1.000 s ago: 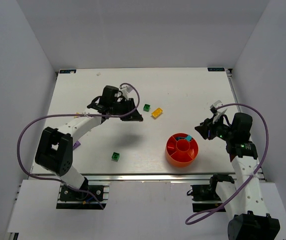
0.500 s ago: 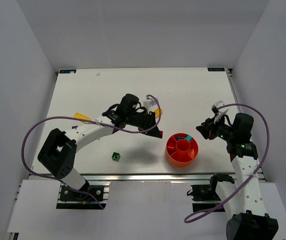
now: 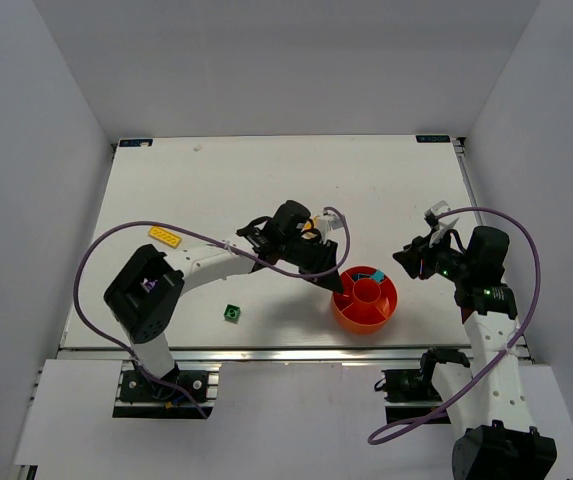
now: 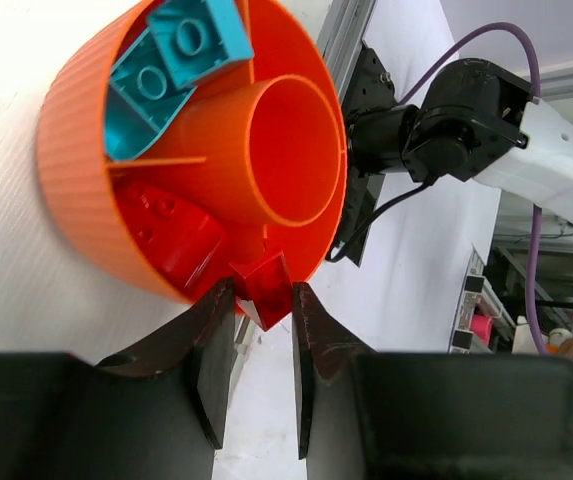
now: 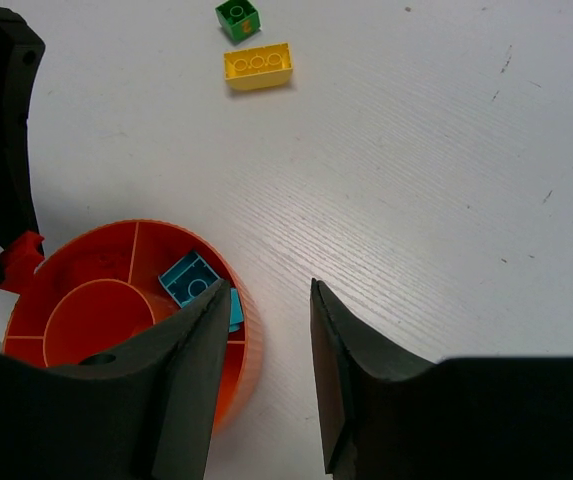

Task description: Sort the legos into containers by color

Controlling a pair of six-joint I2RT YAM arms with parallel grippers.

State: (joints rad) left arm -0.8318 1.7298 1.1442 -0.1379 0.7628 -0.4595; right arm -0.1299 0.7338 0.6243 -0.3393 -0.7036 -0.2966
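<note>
White arms [image 3: 209, 264], black joints [image 3: 143, 297], purple cables [image 3: 537, 270].

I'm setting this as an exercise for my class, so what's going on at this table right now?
The left gripper is shut on a small red lego, holding it at the rim of the round orange tray, beside the compartment that already holds a red brick. Cyan legos sit in another compartment. The right gripper hangs open beside the tray, holding nothing. A green brick, a yellow plate and a yellow brick lie loose on the table, not yet sorted.
</note>
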